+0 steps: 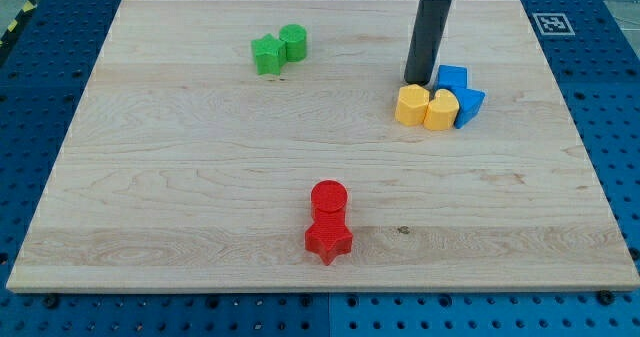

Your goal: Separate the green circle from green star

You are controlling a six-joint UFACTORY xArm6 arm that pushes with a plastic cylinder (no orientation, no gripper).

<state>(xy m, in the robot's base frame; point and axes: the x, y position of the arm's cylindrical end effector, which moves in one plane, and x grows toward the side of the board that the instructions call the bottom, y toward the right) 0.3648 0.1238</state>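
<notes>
Just beside my tip (pixel 414 81) sit the yellow blocks (pixel 426 107). Far off to its left the green circle (pixel 293 42) touches the green star (pixel 267 54); no pincer shows

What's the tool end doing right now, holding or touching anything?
My tip: a bare rod holding nothing, beside the yellow blocks, far from the green circle and green star.

Pale wooden board (pixel 200 177) — blue perforated table (pixel 620 127)
</notes>
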